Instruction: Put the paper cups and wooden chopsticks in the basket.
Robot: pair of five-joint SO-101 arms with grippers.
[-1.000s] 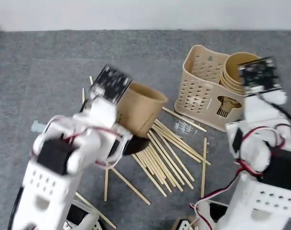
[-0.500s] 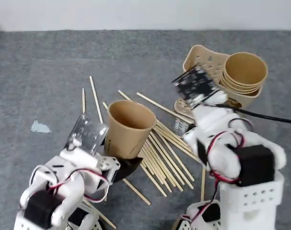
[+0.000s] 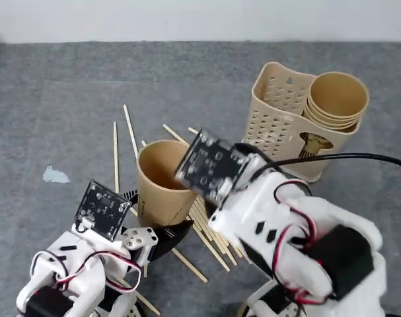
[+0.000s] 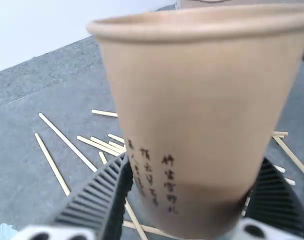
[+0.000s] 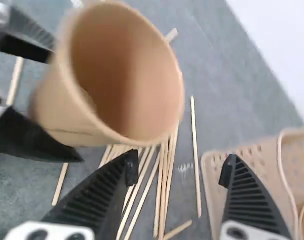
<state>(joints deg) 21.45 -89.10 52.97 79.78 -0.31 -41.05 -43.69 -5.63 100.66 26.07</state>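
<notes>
My left claw (image 4: 189, 185) grasps one paper cup (image 4: 192, 100) near the one basket (image 3: 273, 112); my right claw (image 5: 179, 167), released, hovers between them.

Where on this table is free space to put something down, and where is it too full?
Free: the table left of the single chopsticks, around the pale scrap, and the strip behind the basket. Crowded: the middle, with the chopstick pile, the cup in the left gripper and the open right gripper beside it.

White blocky arms (image 3: 74, 264); red and black cables (image 3: 345, 156); black ribbed fingers (image 4: 96, 200); dark circuit boards (image 3: 210, 165) on wrists.
</notes>
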